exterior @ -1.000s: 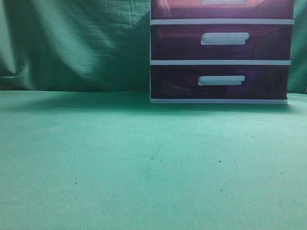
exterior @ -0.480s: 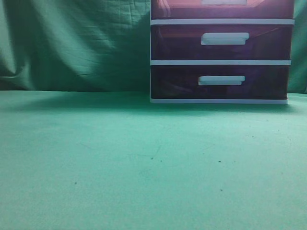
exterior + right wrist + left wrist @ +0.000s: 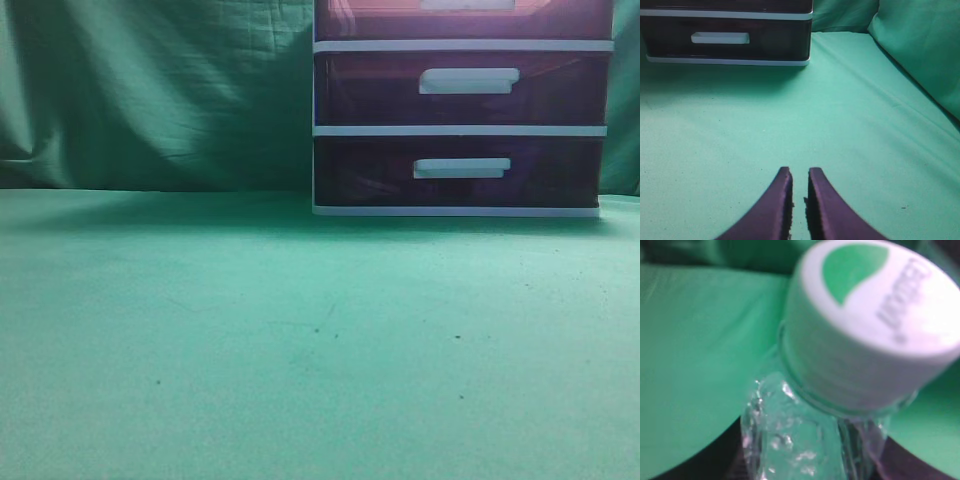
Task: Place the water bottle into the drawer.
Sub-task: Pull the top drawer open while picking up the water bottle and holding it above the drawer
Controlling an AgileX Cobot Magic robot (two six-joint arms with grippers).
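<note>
Nothing has moved in the exterior view since the earlier frames. The dark red plastic drawer unit with white handles [image 3: 460, 110] stands at the far right of the green cloth-covered tabletop [image 3: 250, 340], all 3 visible drawers closed. The clear plastic water bottle with a white and green cap [image 3: 865, 325] fills the left wrist view; whether the left end effector grasps it cannot be told. The right end effector [image 3: 800, 192] hovers slightly open, holding nothing, well apart from the unit.

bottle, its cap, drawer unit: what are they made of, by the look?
Bottle: clear thin plastic, glossy, crinkled highlights on the neck. Cap: opaque white plastic, ribbed side, printed green mark on top. Drawer unit: probably plastic, dark tinted translucent fronts with faint reflections, white frame strips and moulded white handles.
</note>
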